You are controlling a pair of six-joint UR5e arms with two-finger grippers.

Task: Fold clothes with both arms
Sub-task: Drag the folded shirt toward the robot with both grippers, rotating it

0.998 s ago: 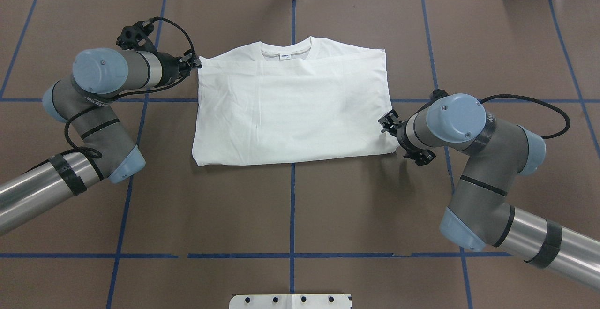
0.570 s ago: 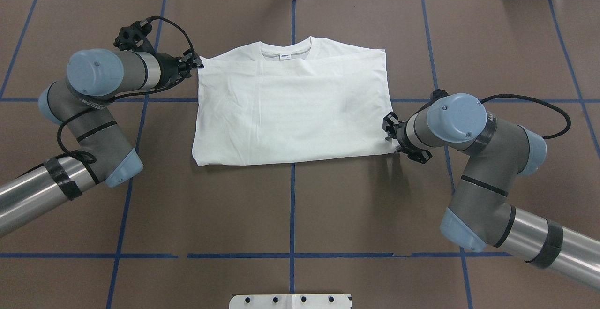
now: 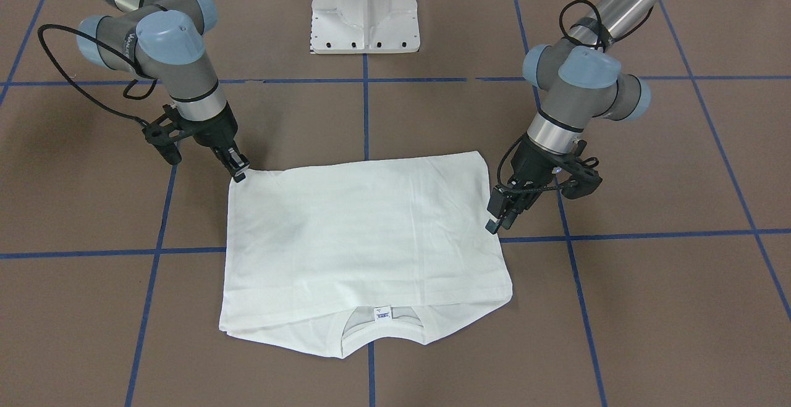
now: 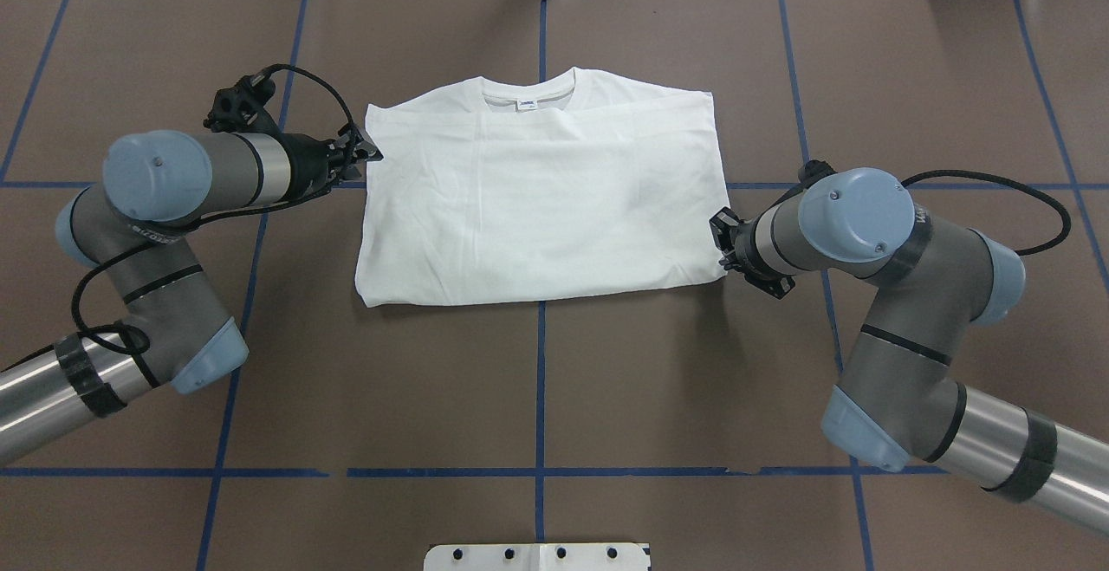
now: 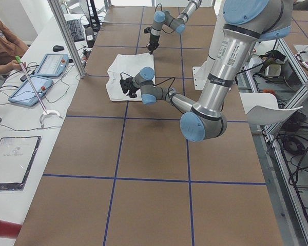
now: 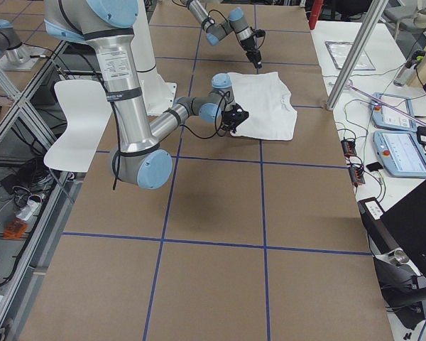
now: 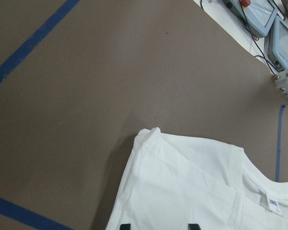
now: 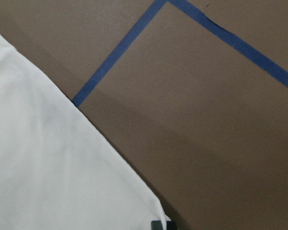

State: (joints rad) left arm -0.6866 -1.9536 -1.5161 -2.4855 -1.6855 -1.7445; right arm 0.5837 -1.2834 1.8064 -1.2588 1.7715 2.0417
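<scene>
The left arm (image 4: 160, 276) and right arm (image 4: 901, 294) are silver and grey tubes with round light-blue caps. Thin black cables (image 4: 953, 173) loop off them. White letters (image 3: 131, 42) on the right arm are too small to read.

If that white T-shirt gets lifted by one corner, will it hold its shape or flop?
Probably floppy: the T-shirt lies flat in creased, folded layers, so a lifted corner would likely drape and drag the rest. It looks thin, so likely light. Pushed, it would probably bunch up rather than slide whole.
</scene>
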